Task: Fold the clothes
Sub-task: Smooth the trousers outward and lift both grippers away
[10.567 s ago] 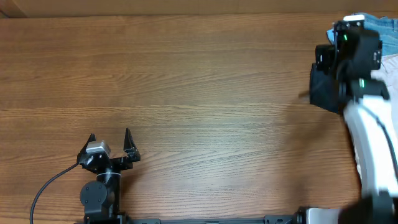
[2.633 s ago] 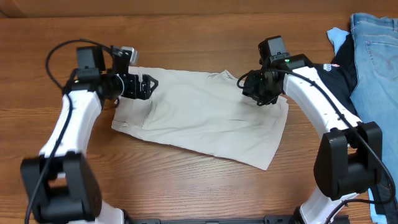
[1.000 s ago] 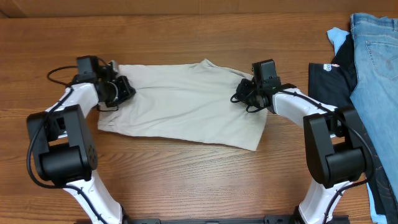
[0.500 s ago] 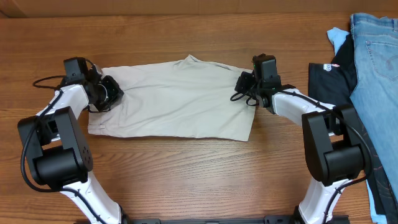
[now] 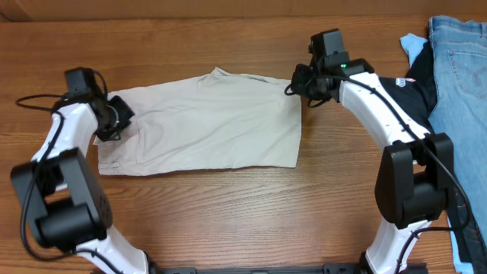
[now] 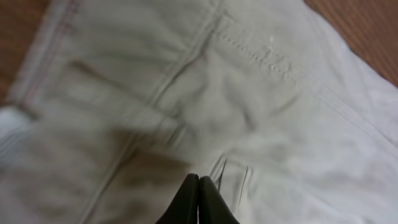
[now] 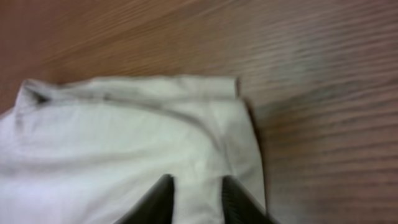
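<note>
Noting blue denim jeans (image 5: pixel 460 68) and a black shirt with a white logo (image 5: pixel 415 87) lying at the right edge of the brown wooden table (image 5: pixel 228 221), partly cut off by the frame. Finding the light beige thin fabric garment (image 5: pixel 205 118) lying flat mid-table. Pinching its left edge with the left gripper (image 6: pixel 199 194), and holding the right gripper (image 7: pixel 196 183) spread over its upper right corner.
</note>
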